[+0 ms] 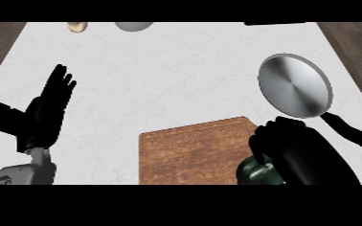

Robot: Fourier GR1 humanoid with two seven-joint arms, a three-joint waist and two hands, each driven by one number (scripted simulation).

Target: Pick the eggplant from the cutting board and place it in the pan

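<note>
A brown wooden cutting board (191, 153) lies at the front middle of the white counter. At its right edge shows part of the dark eggplant (256, 171), mostly hidden under my right hand (300, 148), whose fingers curl round it. A round silver pan (294, 85) sits just beyond that hand at the right, its black handle (345, 127) pointing toward the front right. My left hand (50, 105) rests open at the left, fingers up, away from the board.
At the counter's far edge are a small tan object (77, 26) and a grey rounded object (133, 26), both cut by the view's top. Dark wood borders the counter at both far corners.
</note>
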